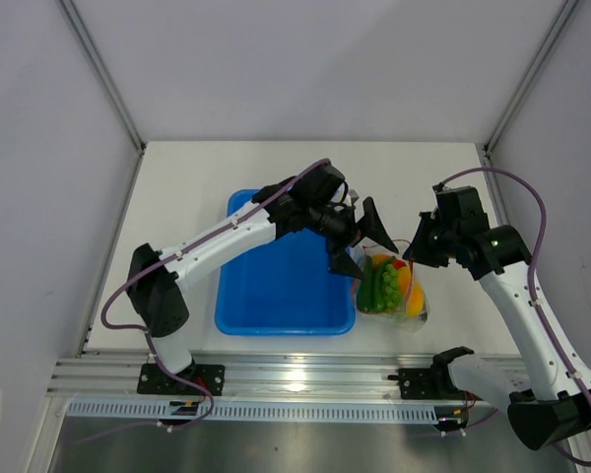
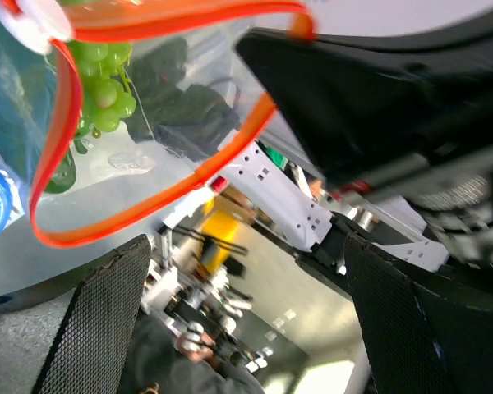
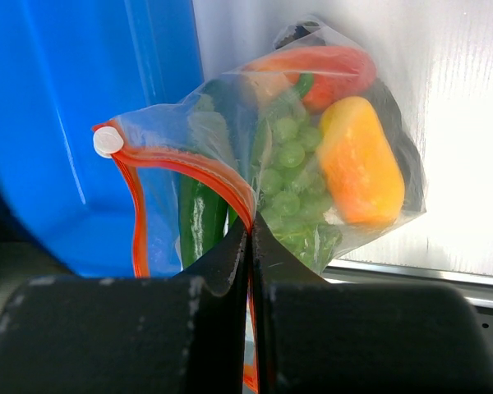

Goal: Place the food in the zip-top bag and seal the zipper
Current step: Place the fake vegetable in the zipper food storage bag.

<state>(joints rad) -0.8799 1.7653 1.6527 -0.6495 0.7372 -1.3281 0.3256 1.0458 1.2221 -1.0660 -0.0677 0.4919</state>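
Food packed: a clear zip-top bag (image 3: pixel 160 135) holding green grapes (image 3: pixel 283 164), an orange-yellow fruit (image 3: pixel 357 160), a red-orange fruit (image 3: pixel 329 70) and a dark green cucumber (image 3: pixel 201 222) lies on the tabletop (image 1: pixel 424 177) just beside the blue tray's (image 1: pixel 276 296) right wall. The right end effector (image 3: pixel 248 236) is clamped on the orange-red zipper (image 3: pixel 189 168). The left end effector (image 1: pixel 360 246), jaws wide apart, hovers by the tray's far right corner, at the bag's mouth.
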